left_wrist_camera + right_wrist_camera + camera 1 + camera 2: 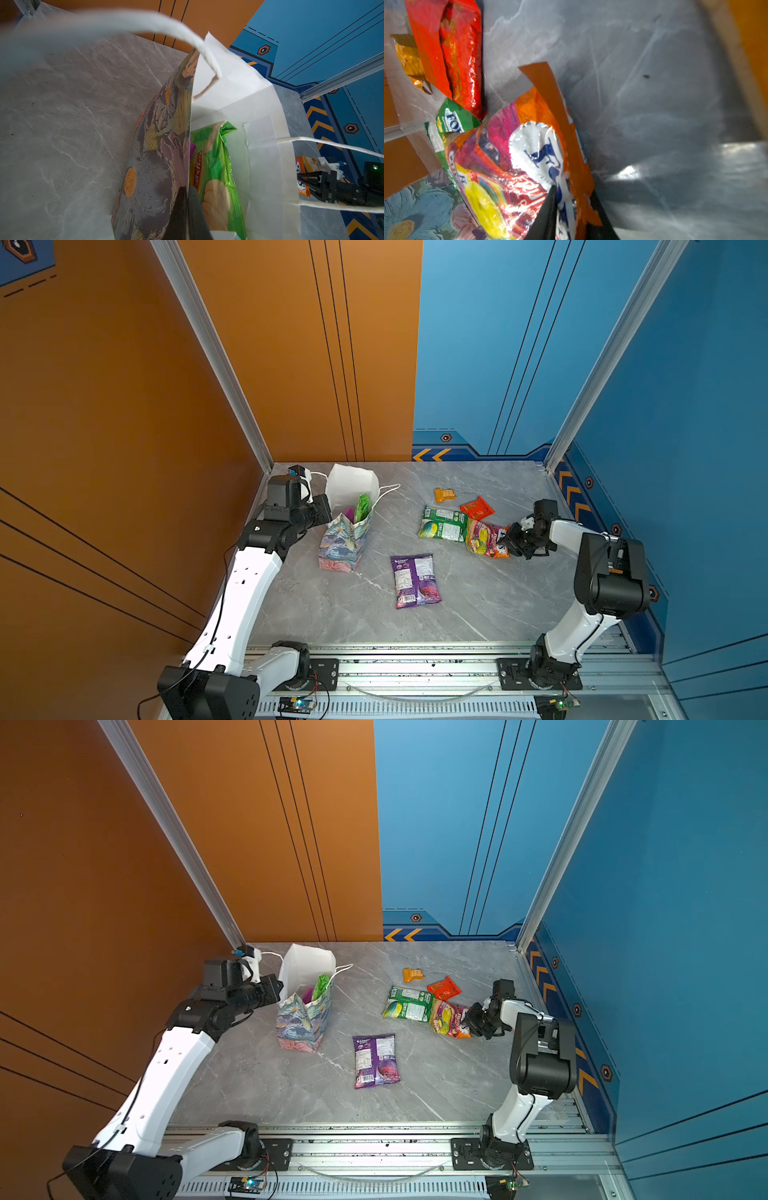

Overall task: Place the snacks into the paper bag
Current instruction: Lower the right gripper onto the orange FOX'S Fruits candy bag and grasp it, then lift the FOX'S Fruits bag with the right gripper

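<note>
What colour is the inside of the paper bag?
White. The paper bag has a plain inside, clearest in the left wrist view.

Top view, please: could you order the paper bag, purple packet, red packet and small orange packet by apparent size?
1. paper bag
2. purple packet
3. red packet
4. orange packet
The purple one lies nearer the camera than the red, but the gap looks too wide to matter.
</note>
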Controlling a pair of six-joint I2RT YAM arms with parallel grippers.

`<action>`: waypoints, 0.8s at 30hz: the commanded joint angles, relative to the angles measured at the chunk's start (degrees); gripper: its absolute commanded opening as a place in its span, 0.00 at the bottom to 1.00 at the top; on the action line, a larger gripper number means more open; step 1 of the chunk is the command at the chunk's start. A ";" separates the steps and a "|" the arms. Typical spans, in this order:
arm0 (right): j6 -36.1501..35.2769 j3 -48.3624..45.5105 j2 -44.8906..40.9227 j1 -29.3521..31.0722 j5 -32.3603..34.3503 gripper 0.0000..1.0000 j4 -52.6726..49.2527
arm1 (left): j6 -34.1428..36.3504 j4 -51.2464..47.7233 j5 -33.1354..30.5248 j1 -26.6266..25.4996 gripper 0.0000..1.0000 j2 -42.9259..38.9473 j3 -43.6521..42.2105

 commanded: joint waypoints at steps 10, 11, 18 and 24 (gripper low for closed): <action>6.17 -5.48 -10.16 3.66 3.00 0.00 1.08 | -0.46 0.82 1.55 1.30 0.00 -0.95 -1.54; 6.97 -5.79 -11.74 3.95 3.34 0.00 1.17 | -0.41 0.87 1.91 1.30 0.00 -0.94 -1.51; 9.47 -3.94 -22.55 8.35 7.60 0.00 -1.98 | -0.37 1.15 2.29 1.56 0.00 -1.68 -1.59; 11.16 -1.50 -28.03 13.29 11.43 0.00 -3.19 | -0.02 1.44 1.33 1.02 0.00 -2.47 -1.75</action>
